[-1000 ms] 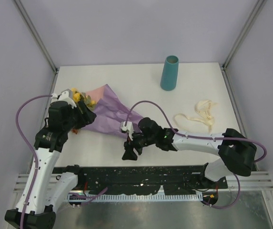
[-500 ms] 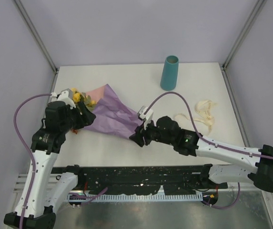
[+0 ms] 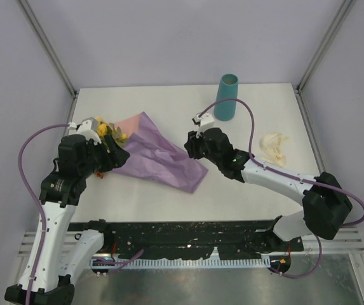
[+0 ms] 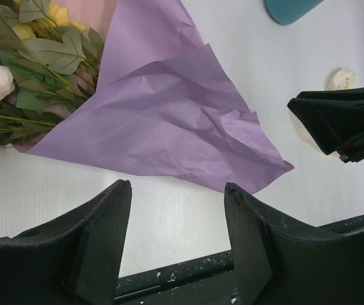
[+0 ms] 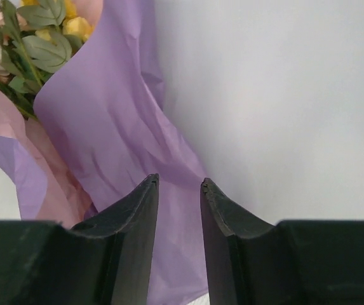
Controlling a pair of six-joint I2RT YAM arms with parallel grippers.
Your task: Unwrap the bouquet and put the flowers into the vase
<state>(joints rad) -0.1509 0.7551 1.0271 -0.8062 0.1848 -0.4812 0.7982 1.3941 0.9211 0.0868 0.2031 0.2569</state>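
Observation:
The bouquet lies at the table's left, its purple paper (image 3: 162, 159) loosened and spread, with pink showing at the far edge. The flowers (image 3: 108, 131) stick out at its left end, yellow and cream blooms with green leaves (image 4: 35, 57). My left gripper (image 3: 113, 155) hovers open over that end with nothing between its fingers (image 4: 176, 187). My right gripper (image 3: 190, 145) hangs over the paper's right edge (image 5: 99, 121). Its jaws (image 5: 179, 180) stand a narrow gap apart, with paper below them but nothing pinched. The teal vase (image 3: 226, 96) stands upright at the back.
A cream ribbon (image 3: 272, 146) lies loose on the table's right side. The black rail (image 3: 188, 232) runs along the near edge. Grey walls and metal posts close in the table on three sides.
My right arm swung from the near edge back to the paper's right side, its jaws narrowing. The paper's lower corner now lies spread out further right. The left arm barely moved.

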